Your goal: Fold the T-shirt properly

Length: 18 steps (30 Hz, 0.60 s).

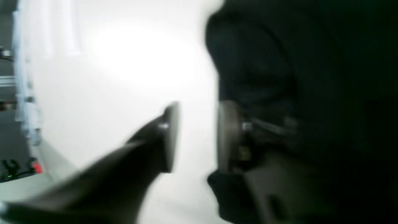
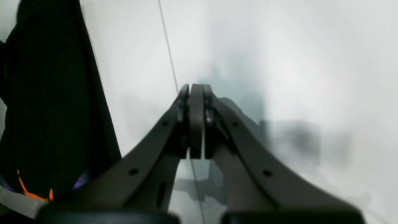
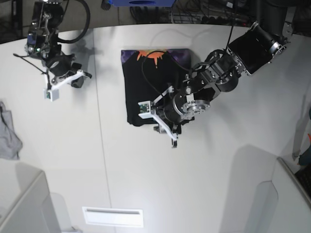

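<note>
Nearest to us in the base view, the left gripper (image 3: 166,131) hangs over the near edge of the T-shirt (image 3: 148,85), at that edge's right-hand end. Its jaws stand apart with white table (image 1: 124,68) showing between them in the left wrist view; one finger (image 1: 228,133) lies against the black cloth, yet nothing is clamped between the two.

The T-shirt lies folded into a compact, roughly square block on the table, a little right of a seam in the tabletop. Its slightly longer axis runs from near to far — the plain black end points toward us, the purple and orange print (image 3: 150,54) sits along the far edge.

Farther back and well apart from the cloth, on the view's left, we see the right gripper (image 2: 196,121) above bare table, its jaws pressed together on nothing. In its wrist view the shirt lies off to the left side, not touching it.

A small grey cloth (image 3: 8,136) rests at the table's left edge.
</note>
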Tool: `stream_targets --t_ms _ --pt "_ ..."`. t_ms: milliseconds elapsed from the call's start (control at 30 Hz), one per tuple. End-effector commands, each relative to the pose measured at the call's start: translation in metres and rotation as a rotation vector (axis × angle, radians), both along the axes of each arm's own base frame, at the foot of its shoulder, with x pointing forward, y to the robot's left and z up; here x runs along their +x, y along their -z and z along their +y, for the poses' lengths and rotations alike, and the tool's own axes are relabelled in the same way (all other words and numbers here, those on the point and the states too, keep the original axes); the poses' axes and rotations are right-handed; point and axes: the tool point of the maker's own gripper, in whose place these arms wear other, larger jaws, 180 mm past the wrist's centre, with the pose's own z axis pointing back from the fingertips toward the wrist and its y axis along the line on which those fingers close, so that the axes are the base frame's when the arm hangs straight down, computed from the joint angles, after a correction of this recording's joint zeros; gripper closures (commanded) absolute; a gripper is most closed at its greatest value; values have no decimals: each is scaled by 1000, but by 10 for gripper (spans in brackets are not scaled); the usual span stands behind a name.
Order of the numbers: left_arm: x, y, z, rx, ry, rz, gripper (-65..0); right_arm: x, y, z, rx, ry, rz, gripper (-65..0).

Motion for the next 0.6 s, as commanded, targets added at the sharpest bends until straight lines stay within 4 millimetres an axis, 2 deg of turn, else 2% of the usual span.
stream_targets --t_ms 0,133,167,233,300,367,433,500,567 --pt "10 -16 -3 -22 0 -45 -349 7 -10 -2 -8 -1 -40 0" --pt "11 -20 -7 -35 5 -48 -573 7 -10 -2 -7 -3 -39 0" --pt "12 -24 -10 -42 10 -59 -597 6 -10 -2 -7 -3 -38 0" --pt "21 -49 -12 -96 -6 -103 -597 6 -9 -2 -7 -4 -35 0" --pt "26 -82 -7 -181 -49 -160 -543 2 -9 -2 -12 -7 -33 0" --pt "31 -117 16 -289 -142 -221 -423 1 -18 -1 -23 -12 -65 0" --pt "28 -140 46 -405 -245 -236 -206 -2 -37 -4 -54 -11 -140 0" --pt "25 -140 73 -468 -330 -211 0 -5 -49 -9 -95 -24 -197 0" --pt "17 -125 107 -494 -433 -169 0 -13 -53 -19 -136 -29 -231 0"
